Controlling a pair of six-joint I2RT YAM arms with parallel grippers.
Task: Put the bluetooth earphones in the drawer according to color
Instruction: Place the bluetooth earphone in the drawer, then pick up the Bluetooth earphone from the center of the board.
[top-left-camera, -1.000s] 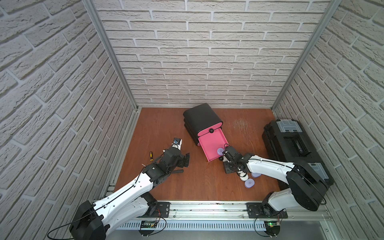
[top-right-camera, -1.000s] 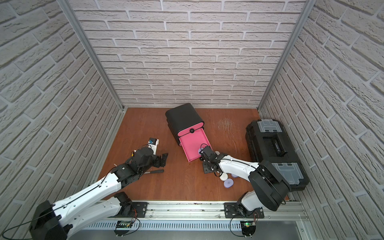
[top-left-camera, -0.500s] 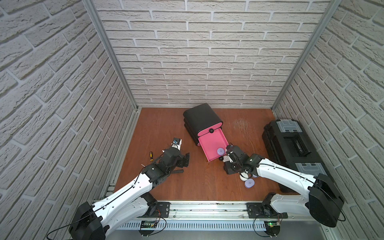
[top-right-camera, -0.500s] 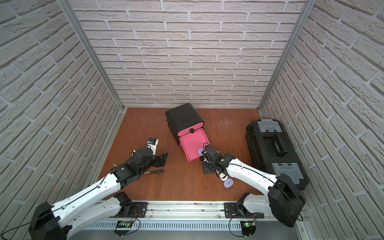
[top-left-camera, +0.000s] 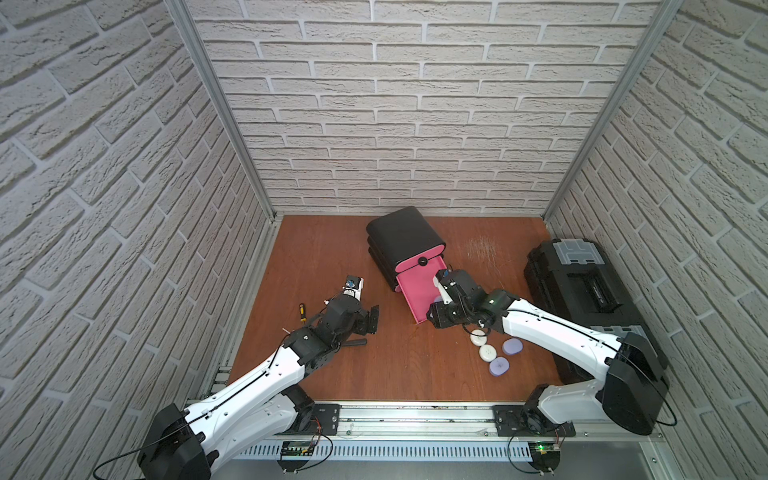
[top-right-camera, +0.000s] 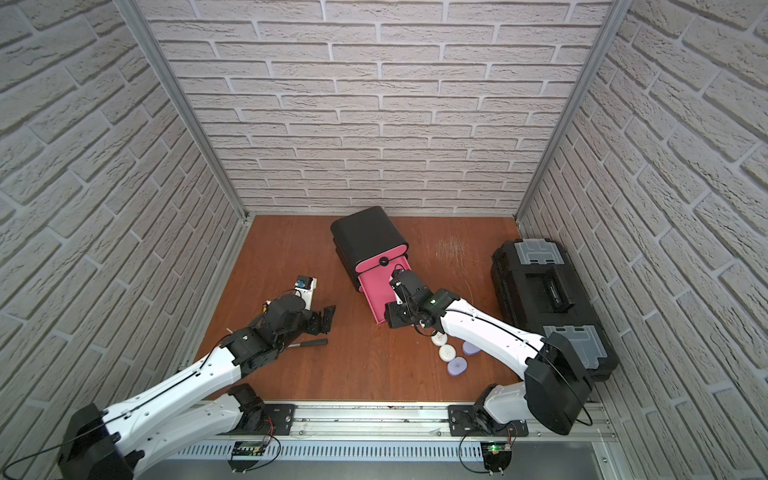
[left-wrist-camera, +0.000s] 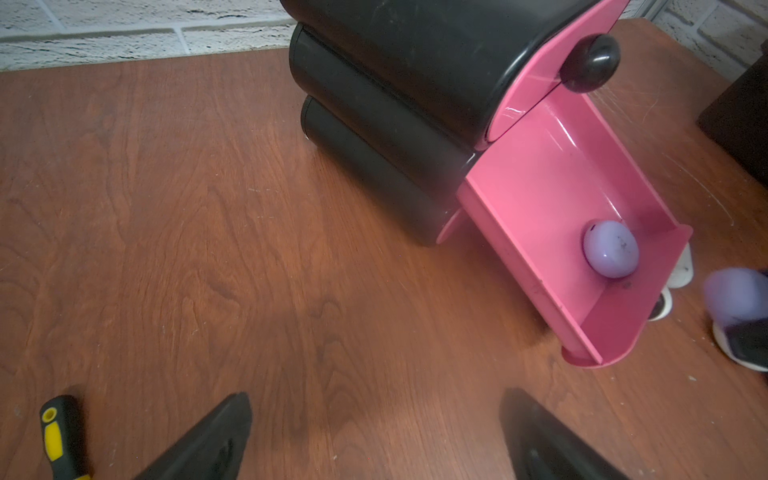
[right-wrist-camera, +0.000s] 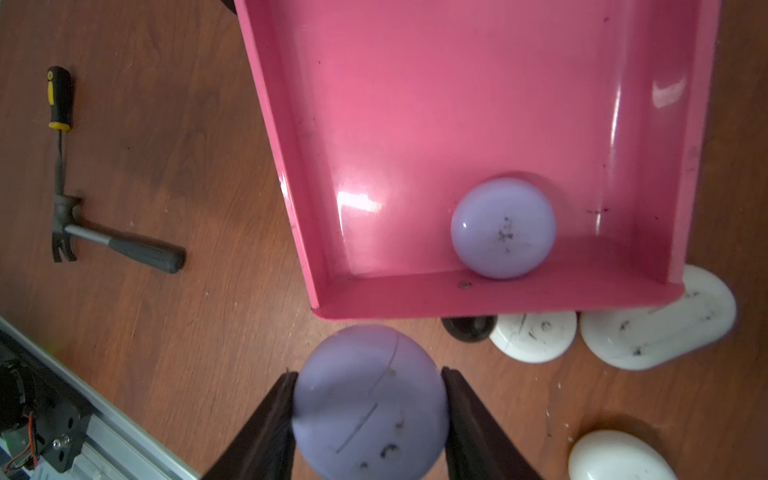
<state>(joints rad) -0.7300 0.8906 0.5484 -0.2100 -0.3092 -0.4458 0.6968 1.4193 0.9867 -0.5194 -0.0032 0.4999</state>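
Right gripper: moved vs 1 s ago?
Yes. The right gripper, shut on a lavender case, has shifted toward the cabinet and now overlaps the open drawer's front end in both top views.

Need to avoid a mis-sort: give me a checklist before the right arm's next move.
1. Grip: right gripper jaws clamp the held case, lavender: ok.
2. Access: drawer open: ok.
3. Colour: case inside also lavender: ok.
4. Position: held case over drawer: not ok, outside its front wall.
5. Clearance: left gripper open, apart from drawer: ok.
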